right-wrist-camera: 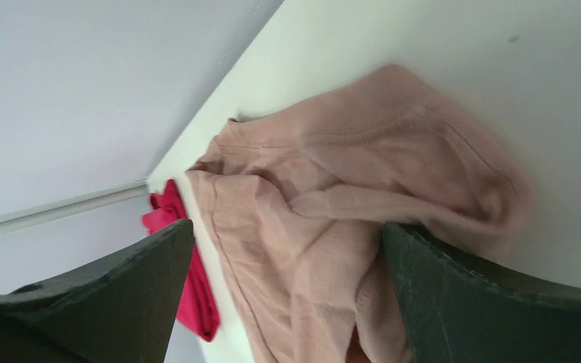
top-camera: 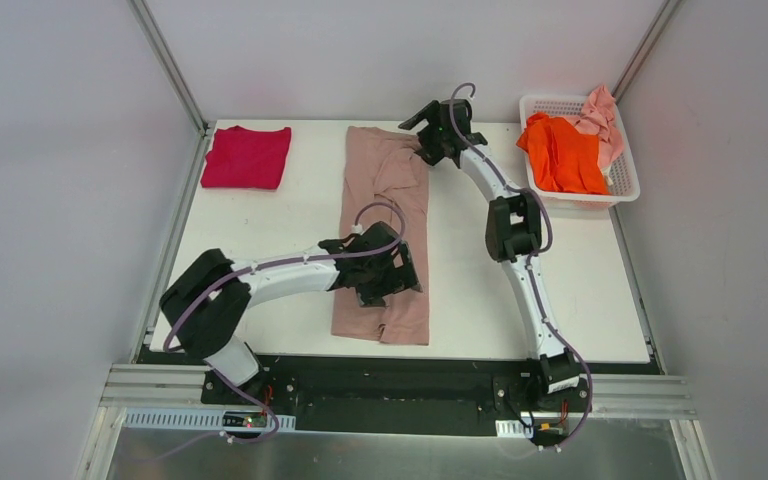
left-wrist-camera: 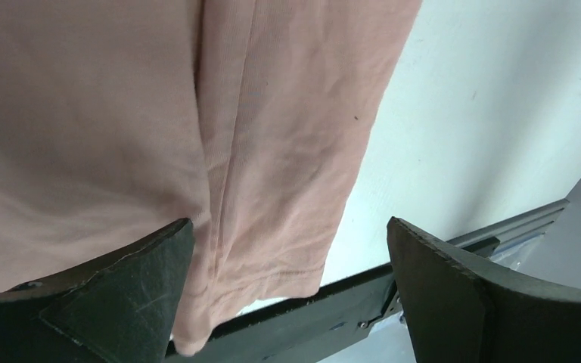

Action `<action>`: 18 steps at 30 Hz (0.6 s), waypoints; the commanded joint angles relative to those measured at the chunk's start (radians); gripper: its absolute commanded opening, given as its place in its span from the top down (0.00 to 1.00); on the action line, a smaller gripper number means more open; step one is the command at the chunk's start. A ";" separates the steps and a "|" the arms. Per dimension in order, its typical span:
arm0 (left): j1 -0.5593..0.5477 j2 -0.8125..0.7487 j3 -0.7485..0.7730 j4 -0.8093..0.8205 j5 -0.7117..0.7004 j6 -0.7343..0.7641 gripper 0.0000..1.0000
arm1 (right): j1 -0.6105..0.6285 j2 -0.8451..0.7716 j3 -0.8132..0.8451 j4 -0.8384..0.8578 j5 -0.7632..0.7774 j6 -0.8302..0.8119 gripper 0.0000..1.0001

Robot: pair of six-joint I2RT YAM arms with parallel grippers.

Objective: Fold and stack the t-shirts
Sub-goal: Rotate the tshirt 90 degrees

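Observation:
A dusty-pink beige t-shirt (top-camera: 385,200) lies folded lengthwise into a long strip down the middle of the table. My left gripper (top-camera: 392,275) hovers open over its near part; the hem (left-wrist-camera: 272,257) shows between the jaws. My right gripper (top-camera: 438,135) hangs open over the strip's far right corner, above rumpled collar cloth (right-wrist-camera: 333,227). A crimson-magenta t-shirt (top-camera: 247,157) lies folded at the far left, and its edge (right-wrist-camera: 178,227) shows in the right wrist view. An orange t-shirt (top-camera: 563,152) and a pale pink t-shirt (top-camera: 602,120) sit in the basket.
The white lattice basket (top-camera: 624,186) stands at the table's far right corner. Grey walls close in the left, back and right. A black rail (top-camera: 390,355) runs along the table's near edge, and the rail (left-wrist-camera: 348,302) shows just past the hem.

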 commanded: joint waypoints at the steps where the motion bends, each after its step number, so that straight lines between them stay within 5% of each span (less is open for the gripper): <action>1: 0.002 -0.164 0.033 -0.099 -0.106 0.059 0.01 | -0.001 -0.239 -0.046 -0.094 0.112 -0.203 0.00; 10: 0.002 -0.414 0.066 -0.327 -0.234 0.250 0.01 | 0.008 -0.536 -0.166 -0.253 0.099 -0.329 0.00; 14: 0.004 -0.501 0.001 -0.508 -0.356 0.247 0.01 | 0.038 -0.826 -0.563 -0.304 0.147 -0.376 0.00; 18: 0.010 -0.568 -0.116 -0.539 -0.357 0.220 0.01 | 0.122 -1.228 -1.139 -0.329 0.322 -0.338 0.00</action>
